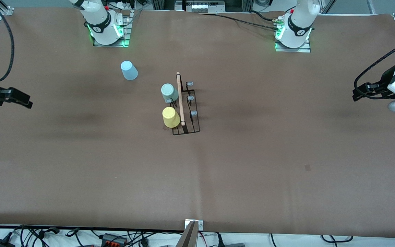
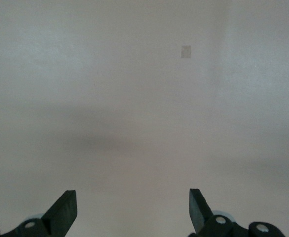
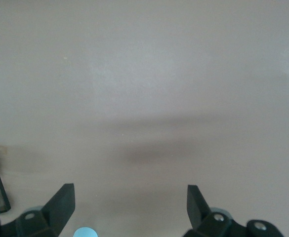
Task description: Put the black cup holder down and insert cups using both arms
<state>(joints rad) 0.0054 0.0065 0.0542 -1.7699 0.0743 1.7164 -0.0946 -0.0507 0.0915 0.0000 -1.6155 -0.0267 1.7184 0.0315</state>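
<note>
The rack [image 1: 186, 109] stands upright near the middle of the surface [image 1: 252, 164], its wooden handle [image 1: 180, 98] running along the top. Two cups already sit upside down on pegs on the side toward the right arm's end: the mint cup [image 1: 168, 92], and the yellow cup [image 1: 170, 117] nearer the front camera. The three grey-tipped pegs [image 1: 190, 98] on the side toward the left arm's end are bare. The blue cup [image 1: 129, 70] rests mouth-down on the surface, well apart from the rack, farther from the front camera and toward the right arm's end, not far from that arm's base.

So the rack looks placed and two cups hung; the blue cup appears to be the one step left.

The right hand [image 1: 22, 99] hangs over the edge of the surface at its own end, fingers apart and holding nothing; its wrist view shows mostly bare surface, with a corner of the rack and parts of the blue and mint cups. The left hand [image 1: 358, 94] waits over its own end, fingers likewise apart and empty.

The right arm is the likelier one for the blue cup, being closer. It would need to come over the cup, drop the fingers around its wall, lift it while keeping it inverted, and lower it squarely onto a free peg without knocking the cups already hung or tipping the light wire frame.
</note>
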